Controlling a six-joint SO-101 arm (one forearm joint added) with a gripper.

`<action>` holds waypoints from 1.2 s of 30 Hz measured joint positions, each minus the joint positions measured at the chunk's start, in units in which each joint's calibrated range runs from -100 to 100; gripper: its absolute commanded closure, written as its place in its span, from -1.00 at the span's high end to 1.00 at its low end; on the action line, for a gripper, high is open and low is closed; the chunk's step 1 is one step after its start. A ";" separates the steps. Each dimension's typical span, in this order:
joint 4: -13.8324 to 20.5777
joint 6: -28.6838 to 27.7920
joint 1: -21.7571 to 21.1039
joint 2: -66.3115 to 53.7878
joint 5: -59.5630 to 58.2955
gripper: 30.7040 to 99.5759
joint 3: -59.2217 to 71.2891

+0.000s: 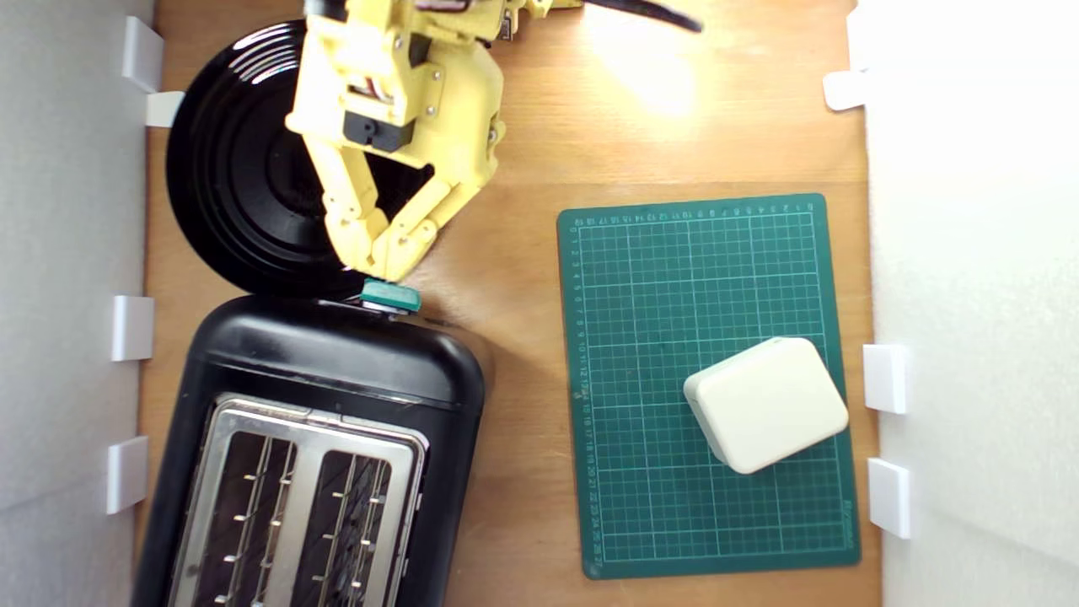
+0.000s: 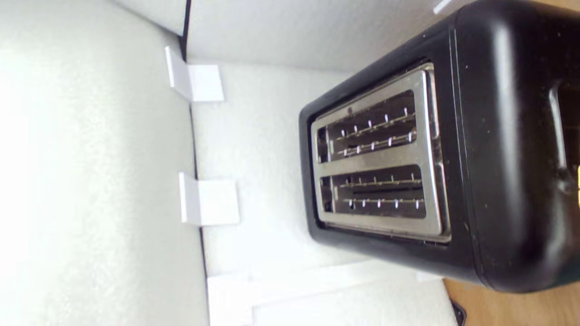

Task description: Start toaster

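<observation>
One toaster (image 1: 329, 438), two empty slots, black, low at the exterior view's left on the surface (image 1: 523, 152). Teal lever (image 1: 390, 296) on the toaster's end, facing the plate (image 1: 240, 169). Yellow gripper (image 1: 389, 268) just above the lever, fingertips drawn together, nothing between them, seemingly touching the tab. Step in hand, by judgement: lining up to press. Next: a straight push down along the toaster's end until latched, without slipping off the small tab. Right of the toaster: green mat (image 1: 708, 278) bearing a cream block (image 1: 767, 405). White foam walls (image 1: 67, 253) with clips around the wooden surface.
</observation>
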 measured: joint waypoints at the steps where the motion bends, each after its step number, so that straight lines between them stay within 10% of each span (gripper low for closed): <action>1: 0.10 -0.59 -1.45 -2.33 0.00 -0.98 2.13; 11: -0.77 -7.76 -13.29 -27.34 0.17 -0.98 27.99; 36: -14.64 -10.61 -7.68 -56.52 -4.34 -0.98 73.68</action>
